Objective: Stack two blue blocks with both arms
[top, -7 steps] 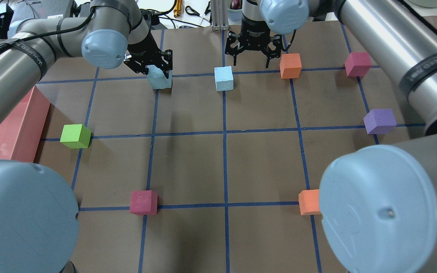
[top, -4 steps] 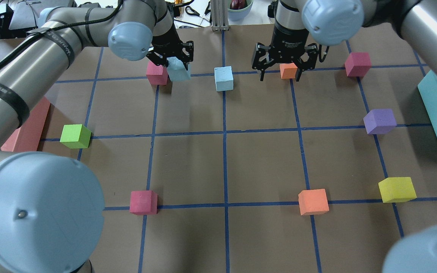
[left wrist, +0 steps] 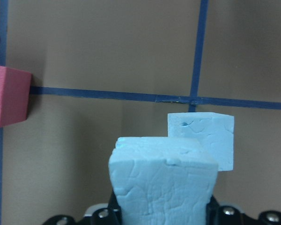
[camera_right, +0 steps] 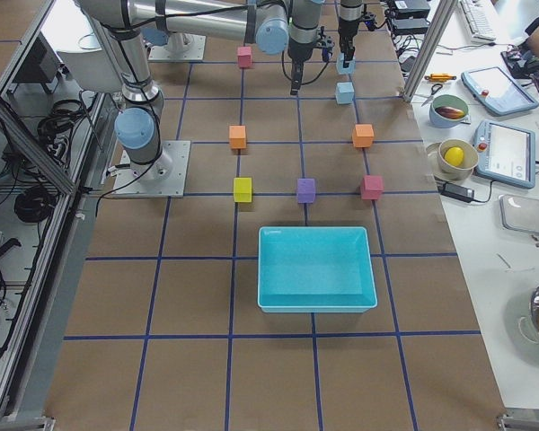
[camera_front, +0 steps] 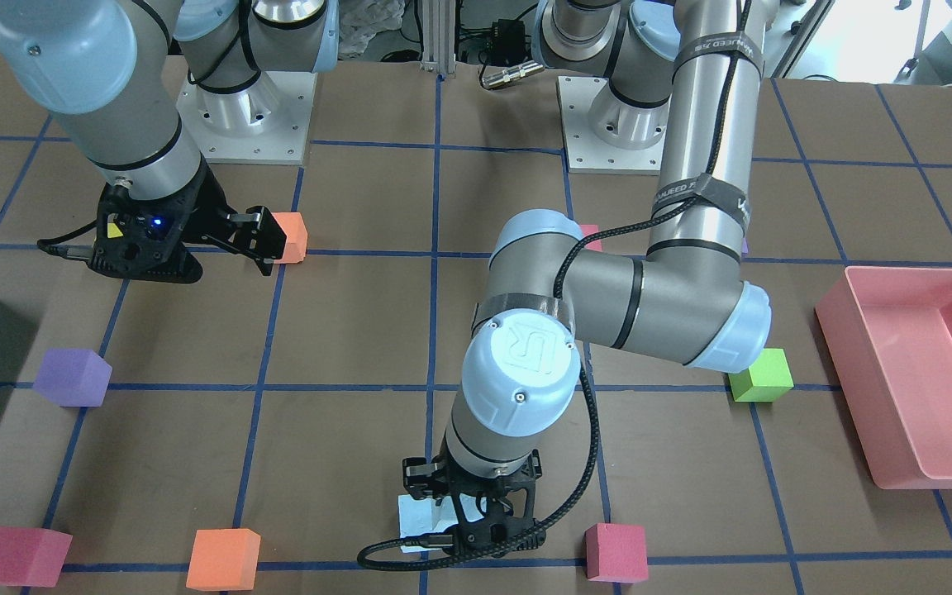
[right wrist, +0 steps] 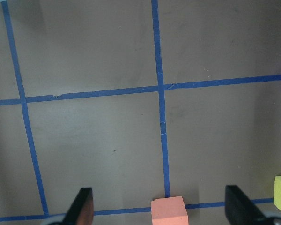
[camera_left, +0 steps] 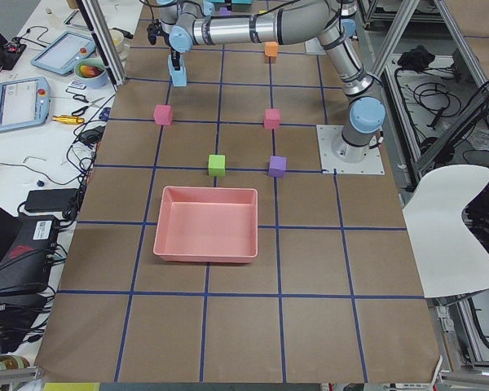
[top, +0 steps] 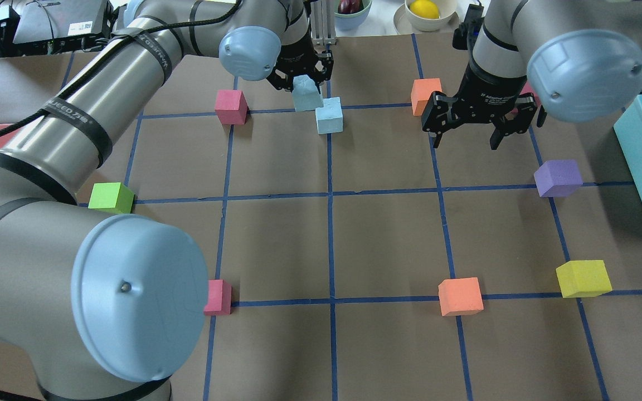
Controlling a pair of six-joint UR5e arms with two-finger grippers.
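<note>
Within the left pincer (top: 304,82) — blue block (top: 306,98), tilted.

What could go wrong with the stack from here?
1. The held block in the left gripper sits off to one side of the resting block, not over it; released now, it would likely catch an edge or miss.
2. The held block looks tilted in the overhead view, so it may land skewed and tip off.
3. The right gripper hangs open and empty near an orange cube; a careless move might bump it.
</note>
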